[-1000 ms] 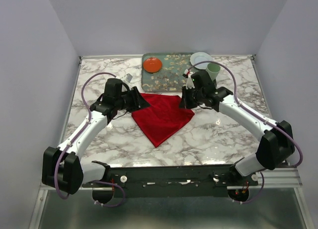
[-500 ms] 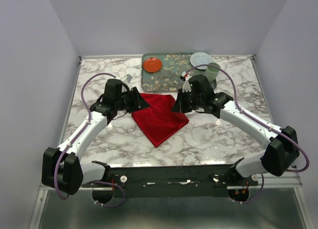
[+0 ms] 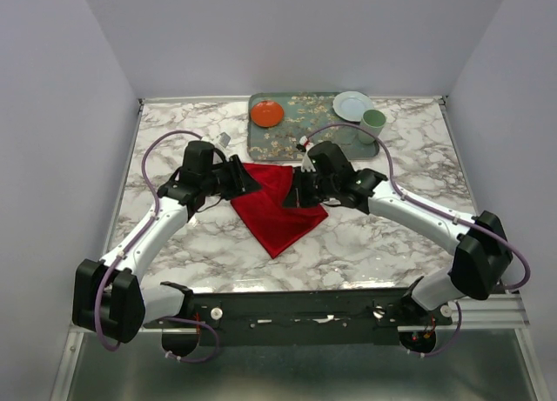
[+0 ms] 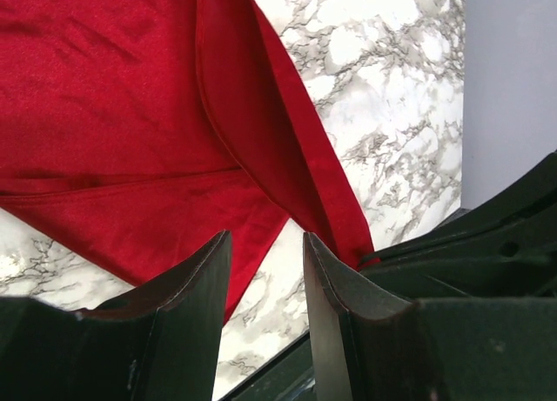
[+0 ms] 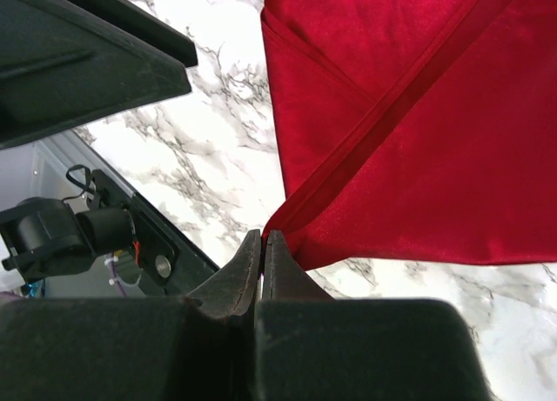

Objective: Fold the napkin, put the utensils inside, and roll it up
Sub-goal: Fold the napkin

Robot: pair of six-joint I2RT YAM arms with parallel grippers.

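The red napkin (image 3: 274, 218) lies on the marble table, its right side lifted and folded leftward. My right gripper (image 3: 297, 196) is shut on one corner of the napkin (image 5: 435, 131), and the cloth comes out from between its tips, the right gripper (image 5: 264, 233) held well above the table. At the napkin's left corner my left gripper (image 3: 251, 178) is held well up. In its wrist view the left gripper (image 4: 266, 236) stands open with only marble between its jaws and the napkin (image 4: 113, 96) just beyond the tips. The utensils are out of view.
A grey-green patterned tray (image 3: 300, 133) sits at the back, with a small orange plate (image 3: 266, 114) on it. A white plate (image 3: 352, 104) and a pale green cup (image 3: 373, 121) stand at its right end.
My right gripper has travelled left across the napkin with the corner in it, drawing the right side over the middle. The left arm has stayed put.
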